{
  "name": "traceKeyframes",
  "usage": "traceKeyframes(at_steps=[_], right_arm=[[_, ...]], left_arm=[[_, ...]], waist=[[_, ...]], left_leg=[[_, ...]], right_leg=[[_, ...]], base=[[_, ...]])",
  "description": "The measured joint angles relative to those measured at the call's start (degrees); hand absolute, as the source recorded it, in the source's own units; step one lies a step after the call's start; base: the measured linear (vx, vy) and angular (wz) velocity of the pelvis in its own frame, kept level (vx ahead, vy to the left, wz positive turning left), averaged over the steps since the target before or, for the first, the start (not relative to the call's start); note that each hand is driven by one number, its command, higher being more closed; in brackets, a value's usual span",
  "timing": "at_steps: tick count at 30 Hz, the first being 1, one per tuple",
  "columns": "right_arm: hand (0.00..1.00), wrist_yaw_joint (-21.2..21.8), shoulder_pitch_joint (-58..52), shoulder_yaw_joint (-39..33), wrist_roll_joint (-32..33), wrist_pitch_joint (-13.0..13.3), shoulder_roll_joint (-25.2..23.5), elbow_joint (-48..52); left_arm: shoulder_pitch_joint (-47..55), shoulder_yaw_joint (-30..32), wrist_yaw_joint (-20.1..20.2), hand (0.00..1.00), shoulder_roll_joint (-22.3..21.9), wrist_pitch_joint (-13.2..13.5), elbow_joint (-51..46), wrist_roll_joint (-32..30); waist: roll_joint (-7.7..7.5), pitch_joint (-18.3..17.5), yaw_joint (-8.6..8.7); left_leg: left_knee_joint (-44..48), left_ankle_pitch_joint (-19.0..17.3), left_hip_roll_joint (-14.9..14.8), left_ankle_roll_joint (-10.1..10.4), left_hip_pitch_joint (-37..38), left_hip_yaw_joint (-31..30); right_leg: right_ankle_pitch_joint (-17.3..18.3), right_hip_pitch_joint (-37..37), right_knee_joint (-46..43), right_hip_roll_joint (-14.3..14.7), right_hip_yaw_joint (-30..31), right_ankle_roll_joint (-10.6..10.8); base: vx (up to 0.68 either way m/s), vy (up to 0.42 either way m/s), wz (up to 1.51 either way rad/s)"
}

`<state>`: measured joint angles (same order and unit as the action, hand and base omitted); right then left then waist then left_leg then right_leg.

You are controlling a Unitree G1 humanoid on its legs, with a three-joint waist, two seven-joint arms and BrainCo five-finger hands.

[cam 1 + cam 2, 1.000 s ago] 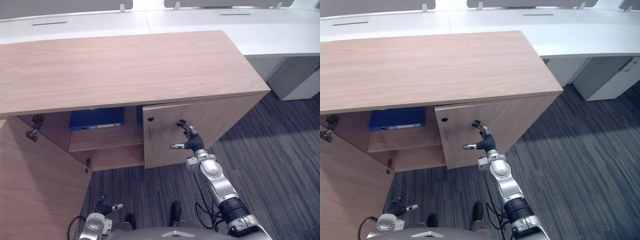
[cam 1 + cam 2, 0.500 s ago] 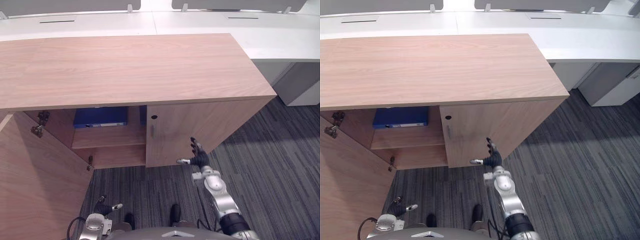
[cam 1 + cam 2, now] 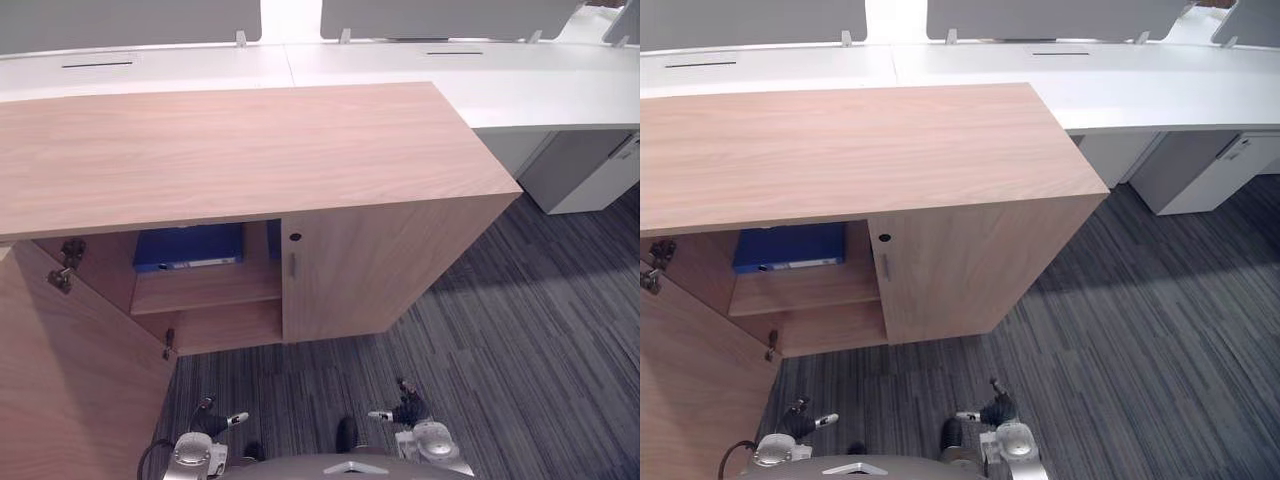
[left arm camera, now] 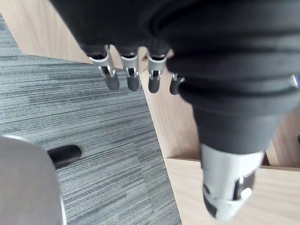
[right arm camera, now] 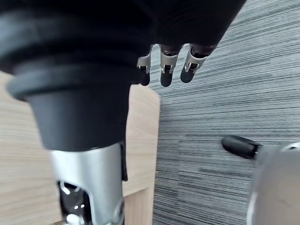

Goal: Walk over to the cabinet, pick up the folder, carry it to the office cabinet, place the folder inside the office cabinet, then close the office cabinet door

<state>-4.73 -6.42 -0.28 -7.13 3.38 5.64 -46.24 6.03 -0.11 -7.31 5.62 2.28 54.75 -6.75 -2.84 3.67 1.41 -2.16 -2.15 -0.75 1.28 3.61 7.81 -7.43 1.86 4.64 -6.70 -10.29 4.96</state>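
Note:
A blue folder (image 3: 188, 247) lies flat on the upper shelf inside the wooden office cabinet (image 3: 250, 150), in its left compartment. The left cabinet door (image 3: 70, 380) stands swung wide open toward me. The right door (image 3: 340, 275) is flush with the cabinet front. My right hand (image 3: 405, 411) hangs low above the carpet, well short of the cabinet, with straight fingers (image 5: 164, 70) and nothing in it. My left hand (image 3: 208, 422) hangs low near the open door's edge, fingers (image 4: 131, 77) straight and empty.
White desks (image 3: 520, 80) run behind the cabinet. A pale pedestal unit (image 3: 590, 170) stands at the far right. Grey striped carpet (image 3: 520, 330) spreads in front of and to the right of the cabinet.
My right hand has dropped from the right door's face down to beside my body. That door went from slightly ajar to flush. The camera shifted a little.

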Motion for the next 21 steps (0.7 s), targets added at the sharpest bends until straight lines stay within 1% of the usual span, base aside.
traceKeyframes(at_steps=[4,7,8,10,11,12,13,14,15,16,17,18,19,20,21], right_arm=[[0.0,-0.99,-0.02,-0.8,0.0,-0.8,-0.59,-2.75],[0.0,-1.71,1.11,-0.97,-0.01,-1.32,-0.5,-4.81],[0.0,-1.72,1.38,-0.94,-0.02,-1.35,-0.5,-4.95],[0.0,-1.72,2.54,-1.02,0.04,-1.35,-0.55,-6.18],[0.0,-1.72,2.79,-1.05,0.06,-1.36,-0.53,-6.52],[0.0,-1.74,2.82,-1.08,0.08,-1.37,-0.52,-6.53],[0.0,-1.75,3.37,-1.12,0.14,-1.37,-0.49,-6.52],[0.0,-1.74,3.61,-1.15,0.36,-1.3,-0.5,-6.45],[0.0,-1.77,3.72,-1.3,0.59,-1.34,-0.52,-6.62],[0.0,-1.78,3.29,-1.76,0.61,-1.37,-0.45,-7.16],[0.0,-1.79,3.1,-2.06,0.62,-1.37,-0.46,-7.19],[0.0,-1.81,3.65,-2.13,0.63,-1.37,-0.47,-7.14],[0.0,-1.88,4.72,-2.15,0.77,-1.37,-0.53,-7.14],[0.0,-1.9,5.35,-2.2,0.83,-1.36,-0.48,-7.08],[0.0,-2.02,5.88,-2.34,1.2,-1.37,-0.39,-7.07]], left_arm=[[0.11,0.07,0.0,0.0,0.05,0.0,0.44,0.44],[0.14,0.27,-0.02,0.0,0.04,0.0,0.5,1.69],[0.13,0.3,-0.02,0.0,0.04,0.0,0.48,1.98],[0.08,0.66,-0.1,0.0,0.16,0.01,0.4,2.82],[0.05,1.01,-0.11,0.0,0.16,0.02,0.38,3.15],[0.0,2.23,-0.15,0.0,0.03,0.02,0.26,3.53],[-0.03,2.81,-0.34,0.0,0.11,0.03,0.08,4.34],[-0.03,3.01,-0.58,0.0,0.11,0.03,0.1,4.5],[0.02,3.55,-0.8,0.0,0.34,0.04,-0.04,5.03],[0.14,4.63,-1.13,0.0,0.47,0.06,-0.1,5.67],[0.26,4.8,-1.21,0.0,0.34,0.15,-0.17,6.14],[0.24,5.65,-1.24,0.0,-0.11,0.18,-0.2,6.72],[0.05,6.33,-1.32,0.0,-0.35,0.17,-0.19,6.72],[-0.22,6.54,-1.33,0.0,-0.61,0.17,-0.17,6.72],[-0.8,6.81,-1.55,0.0,-1.35,0.17,-0.18,7.21]], waist=[[-0.04,-0.05,0.37],[0.02,0.05,0.24],[0.03,0.22,0.34],[-0.06,0.37,0.43],[-0.13,0.43,0.41],[-0.18,0.46,0.23],[0.23,0.88,0.09],[0.76,1.38,0.23],[-0.1,1.37,0.3],[-0.25,1.19,-0.62],[0.32,1.24,-1.2],[-0.1,0.9,-1.89],[0.94,1.45,-2.06],[0.54,1.63,-1.83],[1.29,2.92,-1.71]], left_leg=[[-0.02,-0.24,0.1,-0.08,0.74,1.01],[0.66,-0.68,0.08,-0.22,0.66,2.09],[1.32,-0.99,0.02,-0.19,0.26,2.21],[3.6,-1.68,-0.12,-0.32,-1.96,2.35],[4.1,-1.78,-0.13,-0.34,-2.46,2.28],[4.94,-1.86,-0.25,-0.38,-3.5,1.84],[5.23,-1.87,-0.8,-0.41,-4.28,1.45],[5.36,-1.77,-0.94,-0.41,-4.45,0.78],[5.54,-1.51,-0.67,0.06,-4.48,-1.26],[5.53,-1.32,-0.97,0.64,-4.52,-2.38],[5.4,-1.16,-1.25,0.86,-4.88,-2.87],[4.98,-0.65,-1.94,1.55,-5.88,-3.72],[4.81,0.55,-2.11,1.59,-7.72,-5.44],[4.48,1.24,-2.14,1.75,-8.22,-6.45],[3.5,2.83,-2.08,2.08,-8.85,-8.38]], right_leg=[[-0.08,-0.2,-0.01,0.02,0.95,0.09],[-0.16,0.54,-0.75,0.07,2.05,0.11],[0.2,1.15,-1.75,0.02,2.17,0.04],[2.51,4.81,-6.95,-0.27,3.27,0.0],[2.87,5.5,-7.9,-0.41,3.29,0.04],[3.08,6.23,-8.68,-0.59,3.22,0.29],[3.73,6.4,-9.52,-0.47,3.42,0.14],[5.42,6.78,-11.53,-0.36,3.87,-0.43],[7.8,7.01,-14.24,-0.05,4.96,-0.55],[8.11,6.1,-13.14,0.12,4.14,-0.15],[7.83,5.85,-12.1,0.42,3.58,-0.18],[7.02,5.16,-9.6,1.11,2.6,-0.68],[6.06,5.09,-7.78,1.68,1.35,-1.12],[5.91,5.06,-7.51,1.94,1.04,-1.24],[5.86,5.18,-7.81,2.14,-0.83,-1.66]], base=[[-0.02,-0.004,-0.14],[-0.05,-0.009,-0.18],[-0.08,-0.015,-0.15],[-0.08,-0.014,-0.06],[-0.07,-0.025,0.08],[-0.07,-0.035,0.21],[-0.06,-0.031,0.32],[0.0,-0.032,0.62],[0.02,-0.041,0.72],[0.0,-0.072,0.64],[-0.02,-0.091,0.43],[-0.03,-0.097,0.46],[-0.02,-0.084,0.59],[-0.04,-0.097,0.79],[-0.04,-0.083,0.74]])
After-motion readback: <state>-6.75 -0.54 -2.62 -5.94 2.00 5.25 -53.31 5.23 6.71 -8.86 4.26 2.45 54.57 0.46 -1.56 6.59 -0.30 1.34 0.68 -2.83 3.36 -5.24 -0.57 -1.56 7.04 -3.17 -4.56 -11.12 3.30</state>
